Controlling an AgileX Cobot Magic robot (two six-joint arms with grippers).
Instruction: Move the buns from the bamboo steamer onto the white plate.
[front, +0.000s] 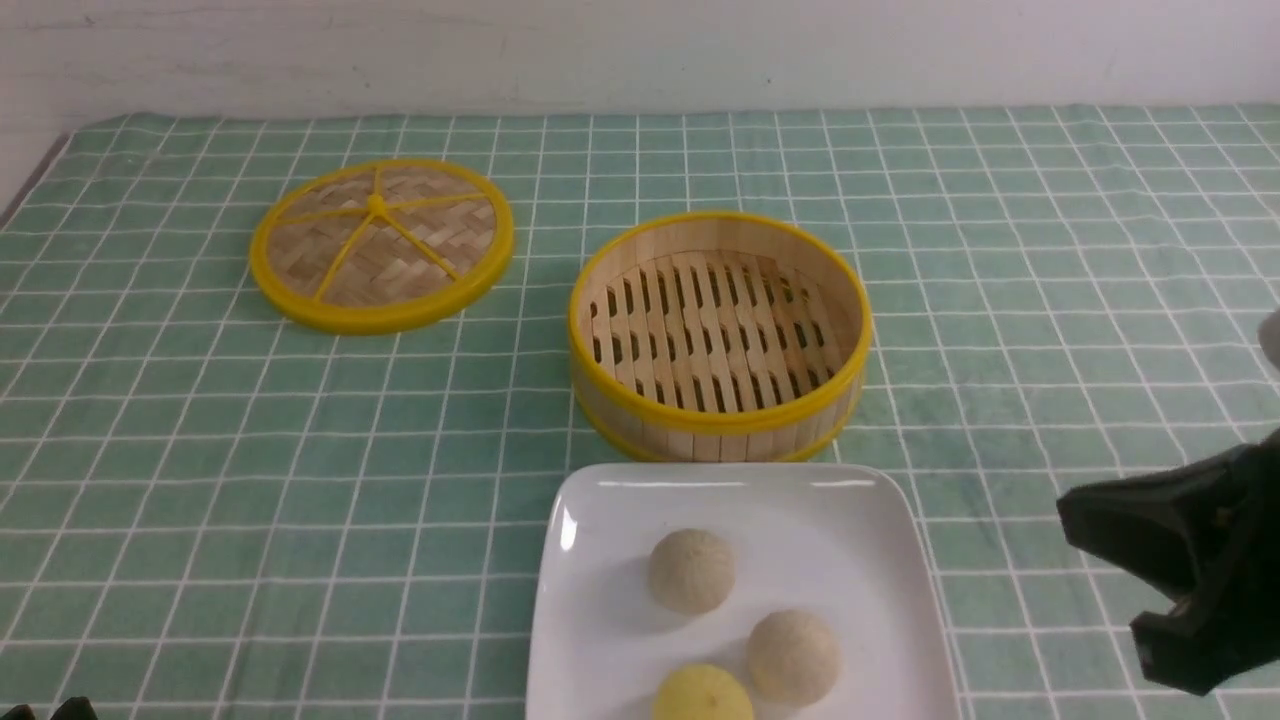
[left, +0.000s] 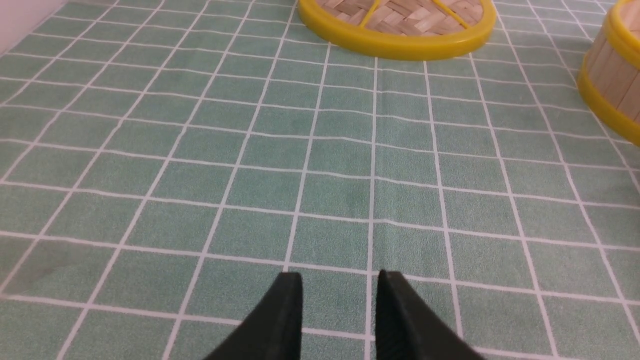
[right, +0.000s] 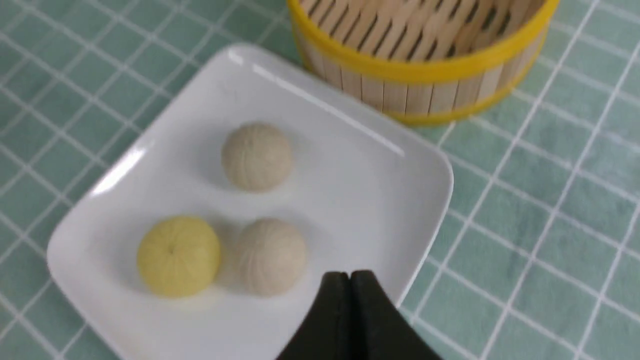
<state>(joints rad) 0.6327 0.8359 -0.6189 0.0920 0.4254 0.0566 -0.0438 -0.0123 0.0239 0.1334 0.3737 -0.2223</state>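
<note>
While all three small round ridged buns lie on the glossy white squarish plate (front: 850, 520), the round pale-wood bamboo steamer (front: 715, 425) with yellow rim bands stands just behind it, its slatted floor showing from wall to wall. One pale cream bun (front: 690, 570) rests near the middle of the plate. A second pale cream bun (front: 793, 656) lies nearer the robot and to the right. The yellow bun (front: 703, 695) lies just to the left of that one, partly cut off by the front view's lower edge. The two nearer buns are close together; whether they touch is not clear. The steamer's near wall comes right up to the plate's far rim.

The black right gripper (right: 349, 275) has its two fingers pressed together with no gap, and nothing is between them. In its wrist view the tips show against the plate close to the nearer cream bun, without reaching it. In the front view that arm is at the right, beside the plate.

The black left gripper (left: 340, 275) stands over the bare cloth at the near left, its fingers set a narrow gap apart and holding nothing.

A flat round woven bamboo lid (front: 380, 245) with a yellow rim and yellow spokes lies to the left of the steamer, well apart from it. Everything rests on a green tablecloth (front: 200, 450) with a white grid.
</note>
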